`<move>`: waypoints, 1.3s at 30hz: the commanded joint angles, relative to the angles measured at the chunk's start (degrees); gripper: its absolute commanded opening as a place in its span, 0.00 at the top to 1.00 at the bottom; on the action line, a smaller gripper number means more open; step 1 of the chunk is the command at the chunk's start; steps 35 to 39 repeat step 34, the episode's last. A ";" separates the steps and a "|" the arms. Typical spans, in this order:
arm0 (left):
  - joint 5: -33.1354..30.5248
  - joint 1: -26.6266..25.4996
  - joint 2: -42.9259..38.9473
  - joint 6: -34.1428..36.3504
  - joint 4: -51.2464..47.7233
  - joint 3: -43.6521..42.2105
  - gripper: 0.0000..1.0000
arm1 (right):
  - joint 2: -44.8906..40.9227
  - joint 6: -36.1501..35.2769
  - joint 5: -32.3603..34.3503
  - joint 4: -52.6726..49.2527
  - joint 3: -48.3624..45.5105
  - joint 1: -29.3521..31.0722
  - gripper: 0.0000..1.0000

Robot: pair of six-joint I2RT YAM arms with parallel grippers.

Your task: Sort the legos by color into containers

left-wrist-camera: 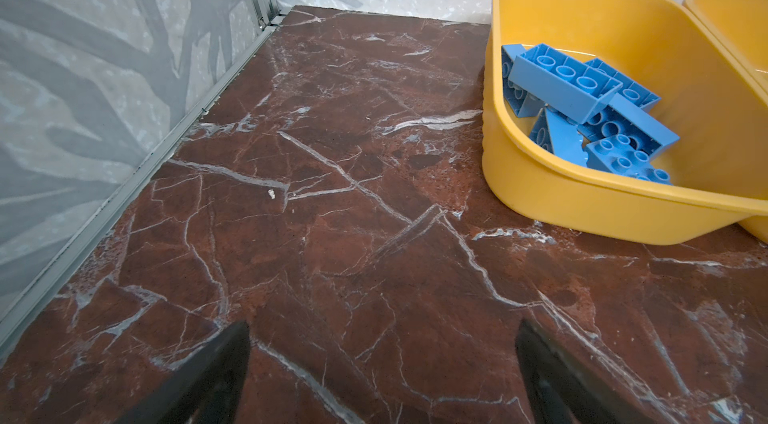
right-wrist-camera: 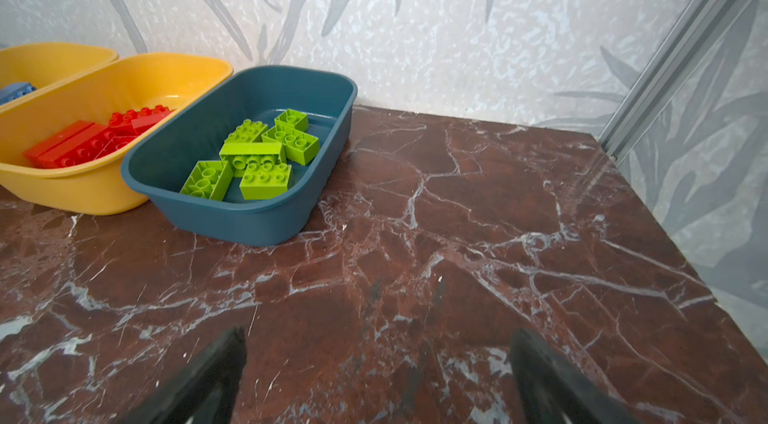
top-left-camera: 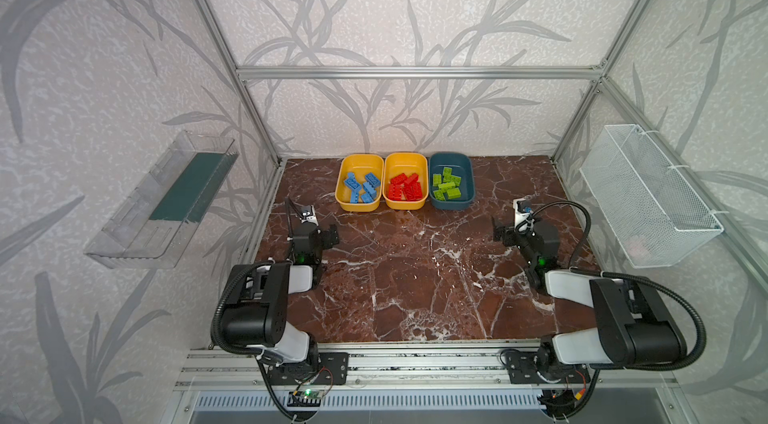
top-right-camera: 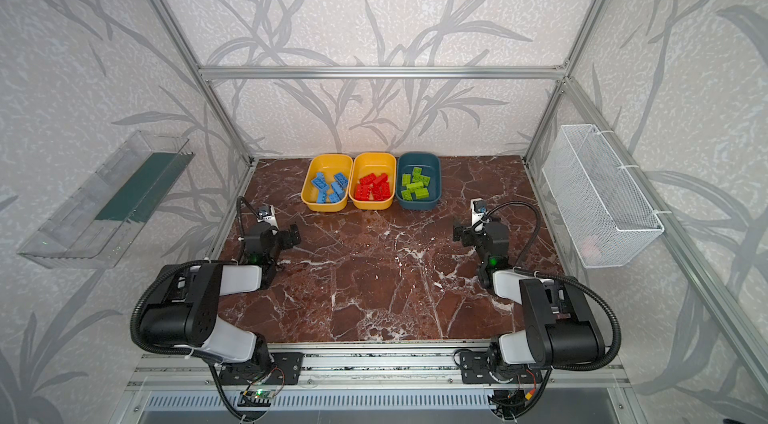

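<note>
Counter [top-left-camera: 415, 276], red-brown marble pattern, filled the lower middle of both top views. Three tubs stood in a close row at the upper centre of both top views, against the back wall. The left yellow tub [top-left-camera: 359, 163] held the blue legos [top-left-camera: 360, 187] in a loose heap, several lying tilted or studs-down as seen in the left wrist view. The middle yellow tub [top-left-camera: 406, 163] held the red legos [top-left-camera: 405, 188], packed together. The teal tub [top-left-camera: 451, 160], at the right end of the row, held the green legos [top-left-camera: 446, 184]; six could be counted in the right wrist view. The left pincer [left-wrist-camera: 382, 326] sat at the left middle of both top views, below and left of the row, its fingers spread wide over bare counter. The right pincer [right-wrist-camera: 378, 332] sat at the right middle, below and right of the row, likewise spread wide over bare counter. A clear tray [top-left-camera: 162, 201] hung on the left wall and a wire basket [top-left-camera: 648, 193] on the right wall.
</note>
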 commanded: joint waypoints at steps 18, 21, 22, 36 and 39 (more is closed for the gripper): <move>0.31 -0.14 -0.59 1.03 0.92 1.08 0.01 | 6.71 1.51 8.39 5.61 -0.48 1.42 0.01; 0.31 -0.16 -0.58 1.02 0.94 1.03 0.01 | 6.69 1.35 8.24 5.43 -0.42 1.42 0.01; 0.31 -0.16 -0.58 1.05 0.92 1.09 0.01 | 6.68 1.42 8.21 5.43 -0.43 1.42 0.01; 0.32 -0.19 -0.58 1.04 0.93 1.07 0.01 | 6.78 -0.16 5.06 3.07 0.82 1.68 0.01; 0.32 -0.19 -0.58 1.04 0.93 1.07 0.01 | 6.78 -0.16 5.06 3.07 0.82 1.68 0.01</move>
